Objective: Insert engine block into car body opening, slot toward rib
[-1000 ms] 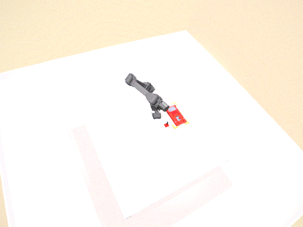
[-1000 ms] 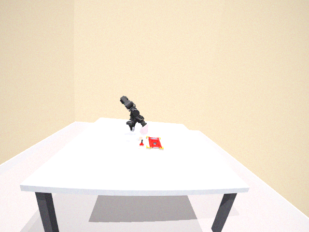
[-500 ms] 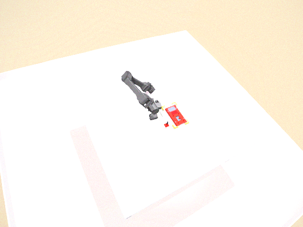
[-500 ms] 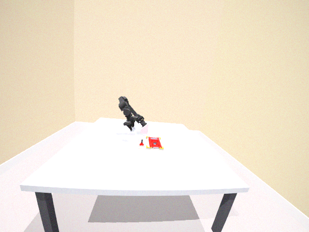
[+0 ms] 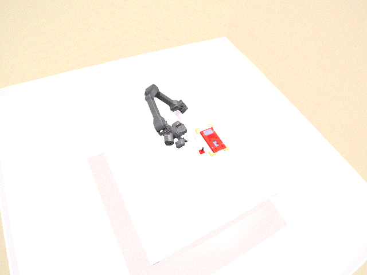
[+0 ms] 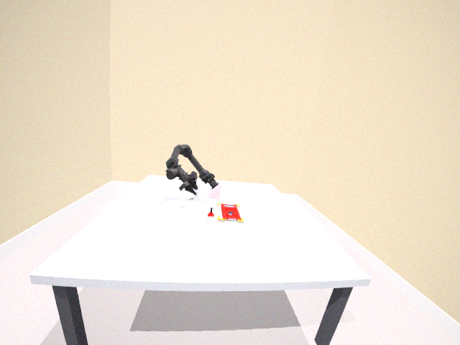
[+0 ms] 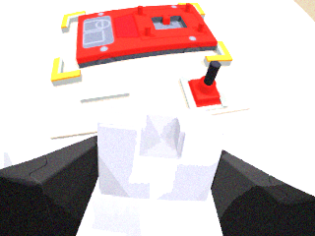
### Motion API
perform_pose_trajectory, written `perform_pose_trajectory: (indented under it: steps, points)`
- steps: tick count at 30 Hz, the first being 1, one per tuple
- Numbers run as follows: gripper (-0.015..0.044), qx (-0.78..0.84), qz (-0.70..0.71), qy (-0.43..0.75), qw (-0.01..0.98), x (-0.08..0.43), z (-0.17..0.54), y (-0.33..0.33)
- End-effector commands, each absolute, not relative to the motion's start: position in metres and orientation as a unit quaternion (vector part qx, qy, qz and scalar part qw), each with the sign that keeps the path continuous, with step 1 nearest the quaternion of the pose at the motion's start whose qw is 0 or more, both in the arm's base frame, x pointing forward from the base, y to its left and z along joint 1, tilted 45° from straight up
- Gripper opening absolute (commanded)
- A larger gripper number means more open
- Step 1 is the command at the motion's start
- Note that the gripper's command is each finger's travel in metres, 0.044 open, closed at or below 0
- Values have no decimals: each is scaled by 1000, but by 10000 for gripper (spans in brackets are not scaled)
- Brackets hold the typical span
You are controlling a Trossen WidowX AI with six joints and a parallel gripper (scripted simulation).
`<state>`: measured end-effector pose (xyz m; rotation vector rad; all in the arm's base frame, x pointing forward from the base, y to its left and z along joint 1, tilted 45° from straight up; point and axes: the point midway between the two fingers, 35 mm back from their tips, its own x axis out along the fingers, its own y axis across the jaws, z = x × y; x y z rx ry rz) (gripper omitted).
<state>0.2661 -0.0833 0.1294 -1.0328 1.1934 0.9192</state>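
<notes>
My gripper (image 5: 185, 140) (image 6: 192, 190) (image 7: 157, 151) is shut on the pale grey engine block (image 7: 117, 154), with a dark finger on each side. A notch shows in the middle of the block in the wrist view; in the top and exterior views the block is too washed out to tell its shape. The gripper is to one side of the red car body (image 5: 211, 137) (image 6: 230, 208) (image 7: 125, 27), not over it. The car body lies flat, with its opening (image 5: 215, 143) (image 7: 176, 25) unfilled and a small red rib (image 7: 165, 20) at its edge.
Yellow corner brackets (image 5: 212, 153) (image 6: 240, 220) (image 7: 66, 75) surround the car body. A small red piece (image 5: 201, 152) (image 6: 210, 214) (image 7: 206, 95) with an upright black stick stands beside it in a pale holder, between the car body and my side. Small pegs rise from the car body.
</notes>
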Motion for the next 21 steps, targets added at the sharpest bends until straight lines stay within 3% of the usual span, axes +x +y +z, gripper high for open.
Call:
perform_pose_trajectory:
  steps: [1, 21]
  points:
    - [0, -443, 410, 485, 633, 267, 134, -84]
    - [0, -422, 432, 453, 656, 261, 107, -114]
